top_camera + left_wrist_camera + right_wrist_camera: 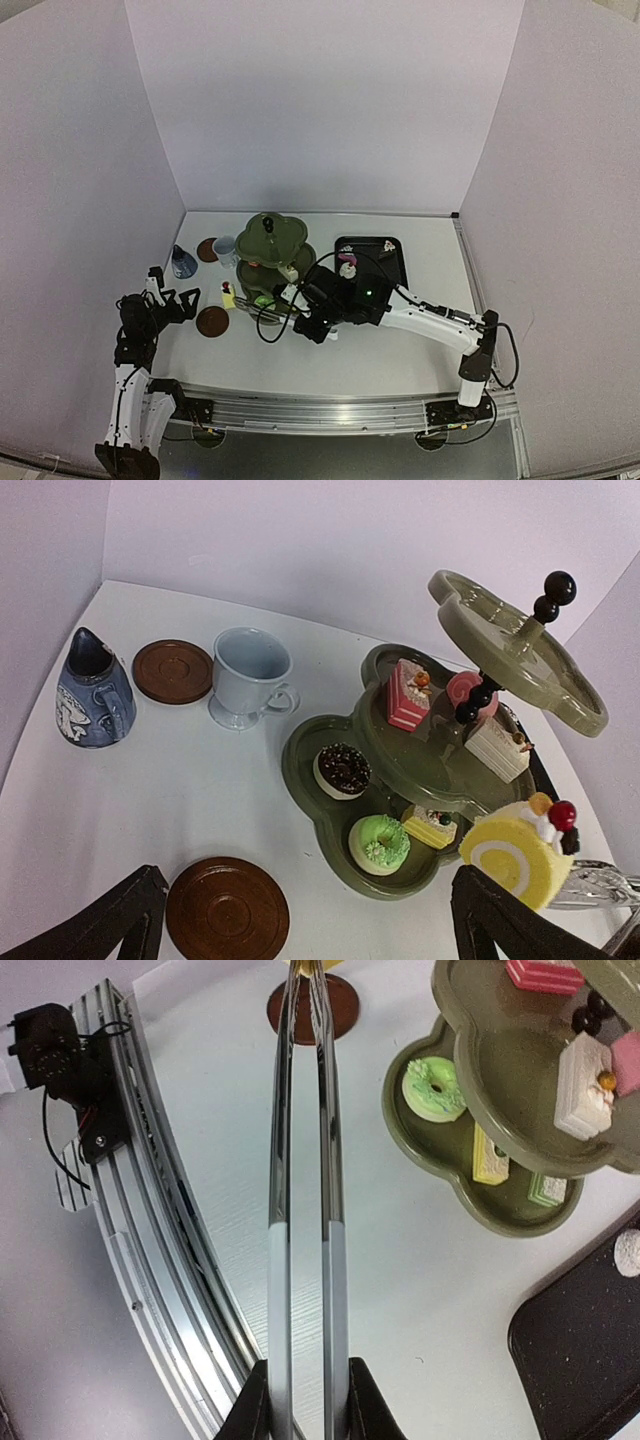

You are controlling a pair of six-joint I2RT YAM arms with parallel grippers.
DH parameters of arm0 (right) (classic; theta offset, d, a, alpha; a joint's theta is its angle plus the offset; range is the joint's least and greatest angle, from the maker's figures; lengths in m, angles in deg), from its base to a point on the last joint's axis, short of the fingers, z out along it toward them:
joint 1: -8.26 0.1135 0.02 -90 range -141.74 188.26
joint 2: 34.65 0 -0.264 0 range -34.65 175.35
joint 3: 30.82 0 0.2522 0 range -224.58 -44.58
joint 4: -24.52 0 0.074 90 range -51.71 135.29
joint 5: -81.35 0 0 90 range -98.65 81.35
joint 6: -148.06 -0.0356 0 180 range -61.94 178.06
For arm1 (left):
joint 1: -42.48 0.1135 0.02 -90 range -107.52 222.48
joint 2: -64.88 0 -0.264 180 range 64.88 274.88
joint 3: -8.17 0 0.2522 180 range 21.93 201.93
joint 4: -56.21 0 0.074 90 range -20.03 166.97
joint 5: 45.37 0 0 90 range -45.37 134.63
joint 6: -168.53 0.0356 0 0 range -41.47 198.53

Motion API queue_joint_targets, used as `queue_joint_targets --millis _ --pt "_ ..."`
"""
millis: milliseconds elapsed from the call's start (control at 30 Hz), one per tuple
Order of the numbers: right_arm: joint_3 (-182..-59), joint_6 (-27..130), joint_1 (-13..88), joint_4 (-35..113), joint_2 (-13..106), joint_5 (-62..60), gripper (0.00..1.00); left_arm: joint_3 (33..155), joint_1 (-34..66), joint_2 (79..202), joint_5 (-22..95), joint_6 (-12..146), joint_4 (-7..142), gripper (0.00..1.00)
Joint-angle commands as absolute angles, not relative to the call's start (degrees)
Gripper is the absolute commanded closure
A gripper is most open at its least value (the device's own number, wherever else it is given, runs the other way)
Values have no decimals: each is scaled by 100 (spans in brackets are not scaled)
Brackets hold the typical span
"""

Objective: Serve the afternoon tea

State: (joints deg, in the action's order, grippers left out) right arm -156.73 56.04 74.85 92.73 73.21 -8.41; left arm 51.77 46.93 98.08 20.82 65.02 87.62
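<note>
The right gripper (308, 1415) is clamped narrow on the handle end of thin, mirror-bright metal tongs (281, 1220). The tongs' long blades pinch a yellow sponge roll cake (510, 852) with a white cream swirl and a red cherry on top. The roll sits beside the lowest tier of the glossy olive-green three-tier scalloped stand (297, 765), near the closer ridged brown round coaster (227, 912); whether it touches the table I cannot tell.

The bottom tier holds a chocolate sprinkled doughnut cake (342, 770), a green iced ring cake (380, 842) and a small yellow slice (432, 825). The middle tier holds a pink layered slice (408, 695) and a white block slice (497, 748).

The left gripper (308, 880) is spread wide and holds nothing. Beyond it stand a pale glazed footed mug (247, 675), a second ridged coaster (172, 670) and a small blue-grey ceramic pot (92, 690).
</note>
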Motion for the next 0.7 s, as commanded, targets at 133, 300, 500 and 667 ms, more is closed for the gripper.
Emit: queue_joint_targets --millis 133,300,500,667 --pt "-15497 5153 7160 9198 7044 -1364 100 5262 4718 9866 1162 7148 8676 0" --pt "-15386 5076 6949 9226 7001 -1514 100 5475 4716 9960 1040 8351 9152 0" --pt "-15448 5164 6740 9249 7088 -1574 100 5614 4720 10177 1302 8532 9343 0" --pt "-15561 5274 6677 9259 7247 -1477 100 5515 4717 10091 1158 8424 9288 0"
